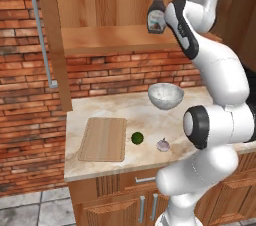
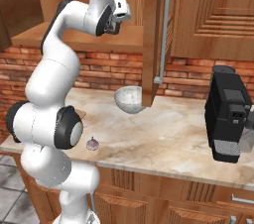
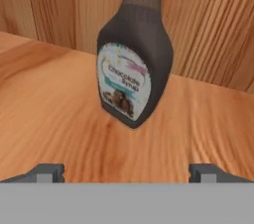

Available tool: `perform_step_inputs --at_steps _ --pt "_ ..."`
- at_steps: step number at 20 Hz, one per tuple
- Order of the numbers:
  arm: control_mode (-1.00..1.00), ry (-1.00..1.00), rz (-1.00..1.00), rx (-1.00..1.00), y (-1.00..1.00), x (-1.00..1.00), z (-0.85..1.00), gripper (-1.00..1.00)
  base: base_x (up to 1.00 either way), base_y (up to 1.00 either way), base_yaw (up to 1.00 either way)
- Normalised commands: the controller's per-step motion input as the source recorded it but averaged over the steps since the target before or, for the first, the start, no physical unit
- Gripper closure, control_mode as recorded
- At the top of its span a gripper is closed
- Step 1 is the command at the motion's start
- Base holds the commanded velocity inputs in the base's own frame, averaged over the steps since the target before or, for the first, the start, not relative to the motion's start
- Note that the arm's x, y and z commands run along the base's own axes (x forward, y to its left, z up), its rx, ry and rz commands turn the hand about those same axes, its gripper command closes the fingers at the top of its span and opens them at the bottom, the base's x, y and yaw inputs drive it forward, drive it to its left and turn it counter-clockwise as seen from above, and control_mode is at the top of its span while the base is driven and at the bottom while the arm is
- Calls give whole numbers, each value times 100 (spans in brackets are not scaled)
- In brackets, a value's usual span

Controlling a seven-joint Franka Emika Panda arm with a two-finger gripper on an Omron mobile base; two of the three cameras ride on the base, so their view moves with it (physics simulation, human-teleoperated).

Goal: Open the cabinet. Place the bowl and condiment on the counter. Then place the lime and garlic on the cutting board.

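Note:
The cabinet (image 1: 100, 0) stands open, its left door (image 1: 50, 40) swung out. On its shelf stands the condiment (image 1: 156, 18), a dark bottle with a whitish label, large in the hand view (image 3: 135, 69). My gripper (image 3: 126, 173) is open just in front of the bottle, fingertips (image 3: 47, 172) wide apart and not touching it; in the right base view the gripper (image 2: 113, 26) reaches into the cabinet. The white bowl (image 1: 165, 95) sits on the counter (image 1: 100, 110). The lime (image 1: 137, 137) and garlic (image 1: 163, 144) lie on the counter right of the cutting board (image 1: 103, 139).
The right cabinet door (image 2: 151, 39) with its long handle (image 2: 162, 34) hangs open beside the bowl (image 2: 130, 100). A black coffee machine (image 2: 228, 114) stands at the counter's right end. A brick wall runs behind the counter.

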Motion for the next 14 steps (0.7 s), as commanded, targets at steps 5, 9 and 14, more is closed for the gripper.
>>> perform_step_inputs --at_steps 5,9,14 --pt "-100 0 3 0 0 43 7 -100 0 0 0" --pt "-100 0 11 0 0 35 0 -100 0 0 0" --pt "-100 -2 12 1 0 32 -1 -100 0 0 0"
